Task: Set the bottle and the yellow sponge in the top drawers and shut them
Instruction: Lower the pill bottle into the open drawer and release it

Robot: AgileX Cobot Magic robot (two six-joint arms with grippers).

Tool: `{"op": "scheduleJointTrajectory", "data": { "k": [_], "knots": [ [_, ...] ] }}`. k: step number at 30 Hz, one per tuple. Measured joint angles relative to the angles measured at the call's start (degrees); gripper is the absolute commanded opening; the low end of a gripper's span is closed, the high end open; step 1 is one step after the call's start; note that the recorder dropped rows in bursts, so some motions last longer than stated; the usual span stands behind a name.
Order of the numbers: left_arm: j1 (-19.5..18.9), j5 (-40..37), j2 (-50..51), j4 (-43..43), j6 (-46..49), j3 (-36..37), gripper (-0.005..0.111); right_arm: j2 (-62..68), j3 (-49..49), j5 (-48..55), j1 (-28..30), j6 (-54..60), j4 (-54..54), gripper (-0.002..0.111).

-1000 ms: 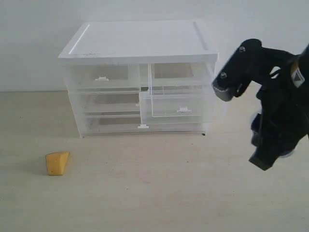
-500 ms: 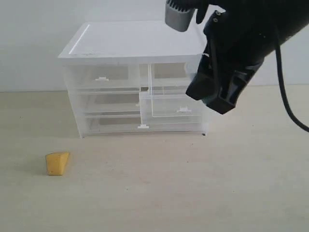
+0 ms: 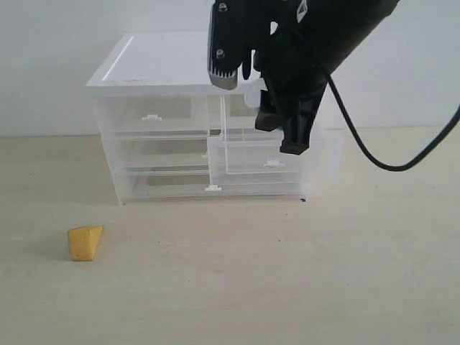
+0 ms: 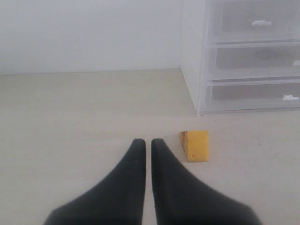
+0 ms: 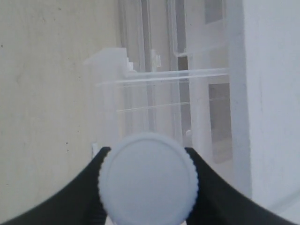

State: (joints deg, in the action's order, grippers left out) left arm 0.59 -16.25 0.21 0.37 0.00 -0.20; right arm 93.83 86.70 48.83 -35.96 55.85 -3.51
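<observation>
A pale beige table (image 3: 302,287) is backed by a plain white wall (image 3: 50,65). A translucent white drawer unit (image 3: 201,65) is stood on the table. The right top drawer (image 3: 251,162) is found pulled out; the left top drawer (image 3: 151,115) is pushed in. The bottle (image 5: 147,180) is pinched by the right claw (image 5: 146,157), white cap towards the wrist camera, and is held raised above the pulled-out drawer. The yellow sponge (image 4: 194,146) is laid on the table off the unit's front left corner. It is well away from the tips of the left claw (image 4: 146,143) and not touched by them; that claw is pressed together and empty.
</observation>
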Motion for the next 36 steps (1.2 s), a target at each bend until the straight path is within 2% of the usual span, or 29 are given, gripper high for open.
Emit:
{"op": "scheduleJointTrajectory", "data": {
  "k": [17, 32, 34, 36],
  "knots": [
    [0.0, 0.0, 0.0, 0.0, 0.0, 0.0, 0.004, 6.4, 2.8, -2.0, 0.0, 0.2, -7.3, 0.000],
    [0.0, 0.0, 0.0, 0.0, 0.0, 0.0, 0.004, 9.4, 3.3, -5.6, 0.0, -10.2, -14.9, 0.000],
    [0.0, 0.0, 0.0, 0.0, 0.0, 0.0, 0.004, 9.5, 3.4, -5.6, 0.0, -10.4, -15.0, 0.005],
    [0.0, 0.0, 0.0, 0.0, 0.0, 0.0, 0.004, 9.5, 3.4, -5.7, 0.0, -10.5, -15.0, 0.016]
  ]
}}
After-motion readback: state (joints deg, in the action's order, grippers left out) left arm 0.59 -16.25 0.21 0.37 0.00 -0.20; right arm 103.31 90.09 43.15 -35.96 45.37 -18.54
